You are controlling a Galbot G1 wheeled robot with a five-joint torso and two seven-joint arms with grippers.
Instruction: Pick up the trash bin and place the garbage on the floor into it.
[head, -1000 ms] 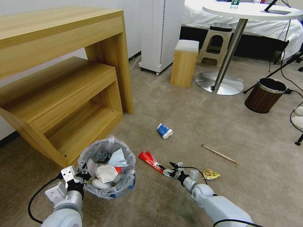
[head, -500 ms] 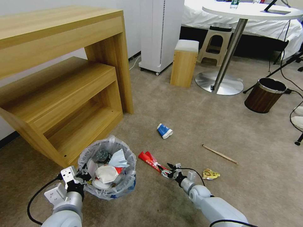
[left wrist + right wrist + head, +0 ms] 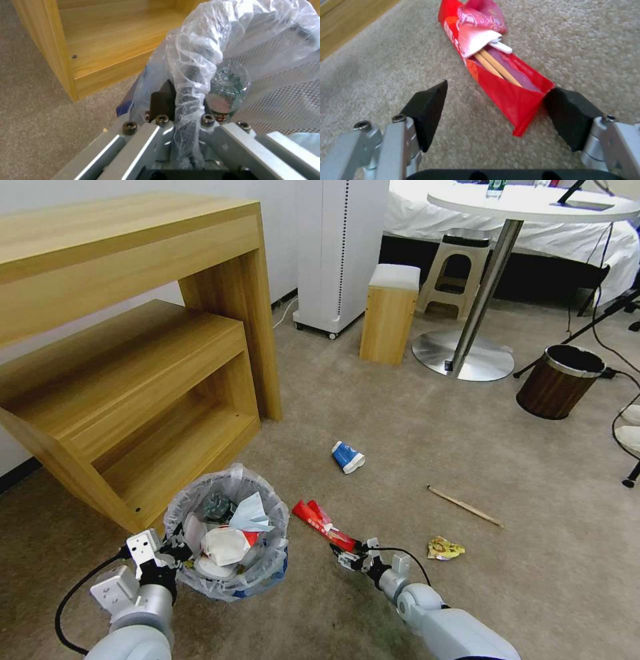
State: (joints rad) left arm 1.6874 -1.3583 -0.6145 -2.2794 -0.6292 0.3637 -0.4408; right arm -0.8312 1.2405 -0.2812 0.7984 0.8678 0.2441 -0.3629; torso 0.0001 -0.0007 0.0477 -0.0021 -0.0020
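The trash bin (image 3: 227, 570), lined with a crinkly clear bag and holding several bits of litter, stands on the floor (image 3: 413, 427) at the near left. My left gripper (image 3: 172, 551) is shut on its near rim; in the left wrist view the left gripper (image 3: 182, 100) pinches bag (image 3: 200, 47) and rim together. A red wrapper (image 3: 323, 525) with wooden sticks inside lies right of the bin. My right gripper (image 3: 347, 557) is open and low, and in its wrist view the right gripper (image 3: 498, 116) straddles the near end of the red wrapper (image 3: 506, 97).
More garbage lies on the carpet: a blue-white cup (image 3: 348, 457), a wooden stick (image 3: 465, 506), a yellow wrapper (image 3: 445, 547). A wooden shelf unit (image 3: 133, 380) stands close behind the bin. A brown bin (image 3: 560, 381), round table base (image 3: 463, 357) and cables lie farther right.
My right gripper has slid back and down along the red wrapper to its near end, and now its open fingers flank that end. The left gripper and bin have barely moved.
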